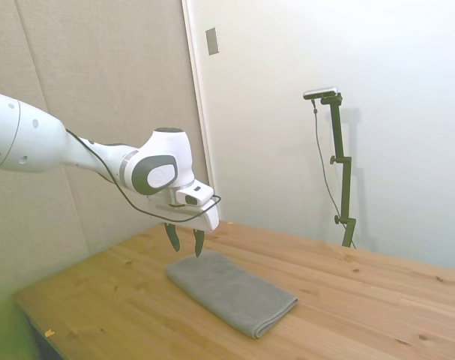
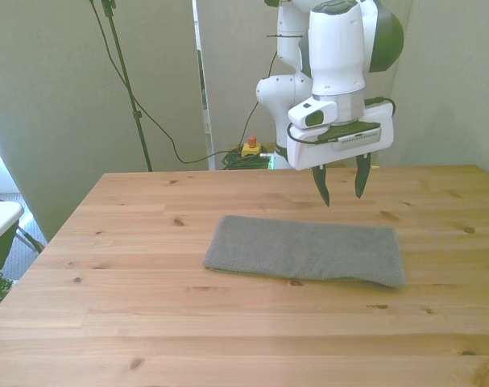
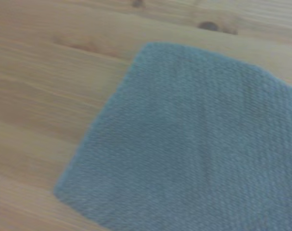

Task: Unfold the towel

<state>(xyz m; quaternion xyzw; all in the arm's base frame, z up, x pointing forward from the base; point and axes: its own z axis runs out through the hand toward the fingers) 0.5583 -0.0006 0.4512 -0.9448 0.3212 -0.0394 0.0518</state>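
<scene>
The towel (image 2: 305, 251) is lying folded flat on the table (image 2: 131, 322). I am holding the gripper (image 2: 339, 190) just above the towel's far edge, fingers apart and empty. I am worrying it pinches every layer (they are thick), so nothing opens.

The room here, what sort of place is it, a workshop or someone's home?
Most likely a small lab or test room, not a home. A white robot arm reaches over a bare wooden table that holds only a folded grey towel, with plain walls around and cables trailing to the floor behind.
</scene>
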